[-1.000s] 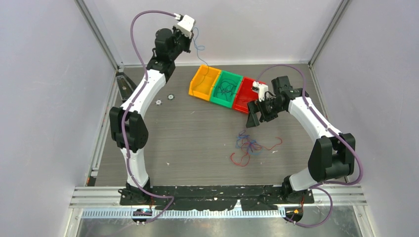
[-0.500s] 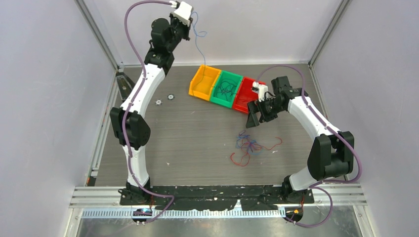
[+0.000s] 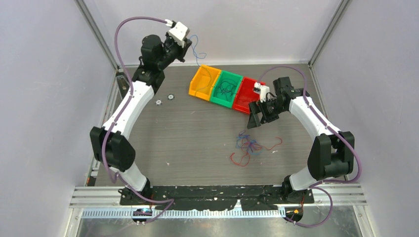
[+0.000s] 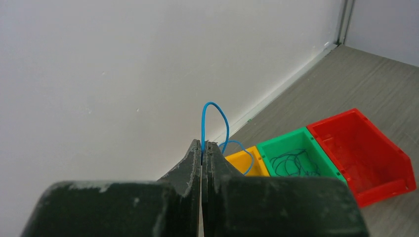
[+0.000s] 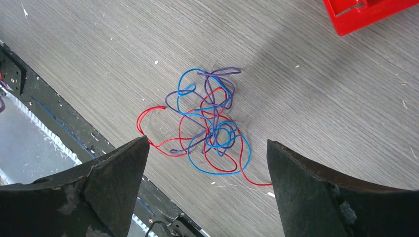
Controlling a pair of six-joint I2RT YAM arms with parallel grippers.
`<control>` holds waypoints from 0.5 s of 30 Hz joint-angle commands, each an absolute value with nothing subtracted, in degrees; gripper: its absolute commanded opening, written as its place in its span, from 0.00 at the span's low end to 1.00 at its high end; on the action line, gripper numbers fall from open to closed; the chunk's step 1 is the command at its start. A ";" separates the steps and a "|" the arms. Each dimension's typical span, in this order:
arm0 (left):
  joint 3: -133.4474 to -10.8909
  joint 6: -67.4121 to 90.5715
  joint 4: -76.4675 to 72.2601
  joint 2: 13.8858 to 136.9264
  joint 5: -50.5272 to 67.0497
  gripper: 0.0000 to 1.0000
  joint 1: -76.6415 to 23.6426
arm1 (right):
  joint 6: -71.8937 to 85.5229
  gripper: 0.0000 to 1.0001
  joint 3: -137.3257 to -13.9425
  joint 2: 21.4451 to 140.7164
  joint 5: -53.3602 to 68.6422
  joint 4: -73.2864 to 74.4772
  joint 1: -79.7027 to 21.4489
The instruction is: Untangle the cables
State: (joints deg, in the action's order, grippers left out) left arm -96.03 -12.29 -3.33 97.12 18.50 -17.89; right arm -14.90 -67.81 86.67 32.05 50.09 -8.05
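One blue cable is clamped in L gripper, held high, dangling above yellow bin. Red/blue/purple tangle lies on table under R gripper, jaws spread, empty. Step: prob. sorting the freed strand; next calls for lowering it into a bin.

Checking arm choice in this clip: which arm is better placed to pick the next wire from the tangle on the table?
Right. The right gripper, open and empty, faces the tangle nearby; the left gripper is shut on a blue wire, raised by the back wall.
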 commanded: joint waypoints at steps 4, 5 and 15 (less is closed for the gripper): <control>-95.30 -11.10 -0.52 90.42 21.63 0.00 -17.58 | -15.37 0.95 -68.61 85.79 34.35 51.31 -7.74; -95.86 -10.47 -0.22 90.24 21.71 0.00 -17.58 | -15.33 0.95 -68.63 85.67 34.30 51.32 -7.74; -105.98 -10.89 4.02 94.75 19.97 0.00 -17.56 | -15.42 0.95 -68.17 85.52 34.53 51.33 -7.73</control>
